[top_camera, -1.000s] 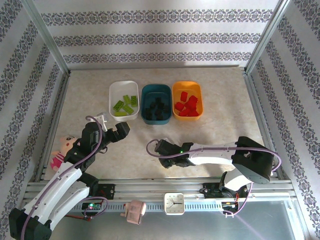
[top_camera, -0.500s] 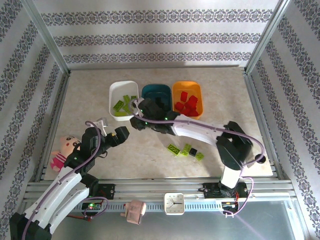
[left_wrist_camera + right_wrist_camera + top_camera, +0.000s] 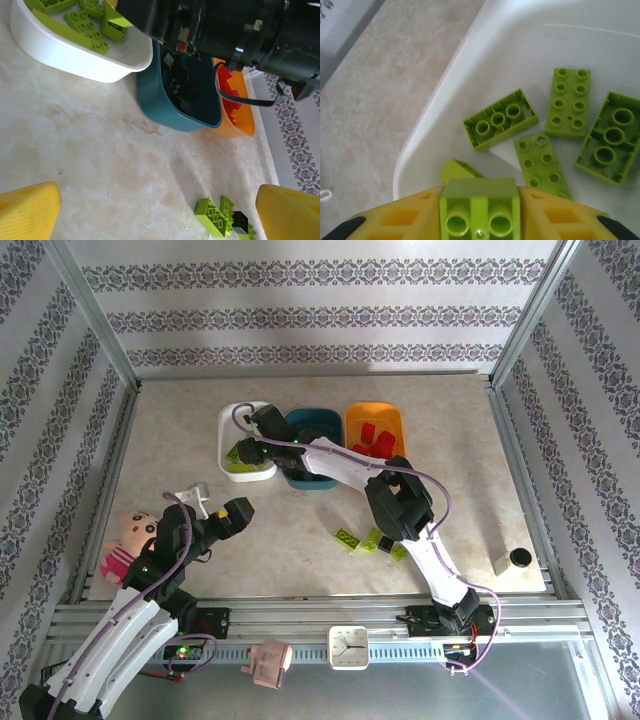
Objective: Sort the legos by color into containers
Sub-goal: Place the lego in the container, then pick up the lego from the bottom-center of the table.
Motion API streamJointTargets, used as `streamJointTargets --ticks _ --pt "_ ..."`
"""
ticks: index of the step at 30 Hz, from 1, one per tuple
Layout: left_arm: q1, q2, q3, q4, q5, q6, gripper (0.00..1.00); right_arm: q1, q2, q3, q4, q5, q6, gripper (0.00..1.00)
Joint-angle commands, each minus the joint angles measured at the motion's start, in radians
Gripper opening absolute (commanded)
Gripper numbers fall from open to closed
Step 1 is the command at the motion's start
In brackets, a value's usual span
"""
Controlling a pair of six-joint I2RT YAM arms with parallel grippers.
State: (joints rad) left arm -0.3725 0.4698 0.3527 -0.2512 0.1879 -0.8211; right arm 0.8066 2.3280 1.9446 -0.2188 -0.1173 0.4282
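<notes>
Legos point(image 3: 348, 538): small studded plastic bricks in lime green, black and red; most lie in three tubs by colour, four lie loose on the surface.
Surface point(image 3: 180, 430): pale marbled tabletop walled by patterned panels; the tubs stand in a row at its far middle.
Right arm point(image 3: 345, 465): white and black, stretched from the near edge across the teal tub to the white one.
Left arm point(image 3: 130, 610): white and black, bent at the near left, its wrist just right of the doll.
White container point(image 3: 226, 430): shallow rounded-rectangle plastic tub, leftmost; holds lime green bricks point(image 3: 568, 102), some studs up, some overturned.
Teal container point(image 3: 165, 107): same shape, middle, just beside the white one; holds black bricks point(image 3: 182, 92), partly hidden by the right arm.
Orange container point(image 3: 375, 408): same shape, rightmost, against the teal one; holds red bricks point(image 3: 375, 445).
Doll point(image 3: 128, 540): pink cartoon figure lying at the surface's left edge.
Left tool point(image 3: 160, 210): released, yellow fingers wide apart, nothing between them, above bare surface and facing the tubs.
Right tool point(image 3: 479, 202): grasping one lime green brick point(image 3: 479, 192) between its yellow fingers, above the white tub's near corner.
Cylinder point(image 3: 512, 560): small, pale, dark-topped, at the surface's right edge.
Loose bricks point(image 3: 212, 216): three lime green, one black, clustered together, well apart from the tubs.
</notes>
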Motion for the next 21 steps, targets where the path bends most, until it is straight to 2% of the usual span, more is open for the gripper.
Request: streamJointTargets --ticks 1,5,8,21 --pt "-0.004 -0.011 -0.009 -0.025 0.012 -0.010 1.00 -0.013 0.029 0.070 -0.039 -0.035 0.036 0.51" --pt "-0.004 -0.010 -0.008 -0.016 0.018 -0.007 1.00 -0.018 -0.005 0.064 -0.038 -0.043 0.034 0.56" --pt "-0.004 -0.010 -0.006 -0.009 0.019 -0.006 1.00 -0.018 -0.087 -0.008 -0.013 -0.043 0.023 0.58" --pt "-0.004 0.048 -0.002 0.065 0.029 -0.007 1.00 0.003 -0.618 -0.668 0.090 0.011 -0.015 0.59"
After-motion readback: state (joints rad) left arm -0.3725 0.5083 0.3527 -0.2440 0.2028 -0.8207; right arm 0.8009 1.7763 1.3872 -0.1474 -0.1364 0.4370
